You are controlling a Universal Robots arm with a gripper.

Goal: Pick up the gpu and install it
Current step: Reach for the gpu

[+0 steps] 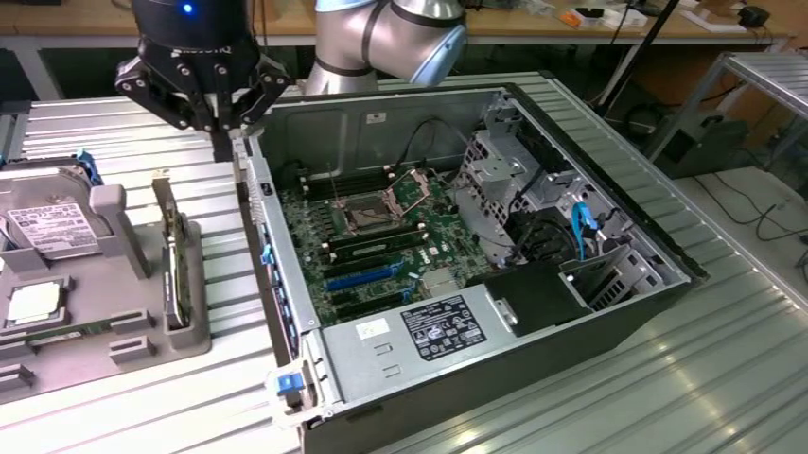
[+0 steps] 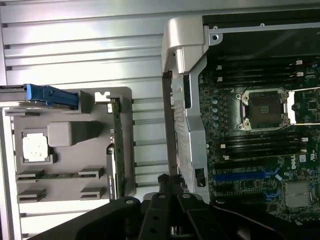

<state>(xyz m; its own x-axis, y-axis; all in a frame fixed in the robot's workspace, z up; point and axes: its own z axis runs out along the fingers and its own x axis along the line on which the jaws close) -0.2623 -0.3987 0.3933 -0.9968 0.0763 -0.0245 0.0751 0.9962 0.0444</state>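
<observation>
Surface: ribbed metal table (image 1: 707, 378) carries everything; a wooden workbench (image 1: 531, 28) runs along the back of the room
Case: open computer case (image 1: 606, 312) lies on its side and takes up the centre and right of the exterior frame, with the motherboard (image 1: 378, 236) facing up
Gripper: I see my gripper (image 1: 225, 137) in the upper left of the exterior frame, fingers pressed together on nothing, hanging over the strip between the case wall and the grey tray (image 1: 139, 340)
Gpu: the gpu (image 1: 170, 255) stands on edge in a slot along the tray side nearest the case, at the exterior view's left, apart from the gripper
Tray neighbours: hard drive (image 1: 51, 222) and a square processor chip (image 1: 32, 303) sit further toward the exterior view's left
Wrist extras: from straight above, the gpu (image 2: 116, 150) shows as a thin green edge, and the gripper (image 2: 170, 192) is near one end of it, over the case wall
Exterior extras: drive cage (image 1: 499, 180) and blue cable (image 1: 584, 232) deep in the case
Both views: empty processor socket (image 1: 370, 216) and blue slots (image 1: 366, 276)
</observation>
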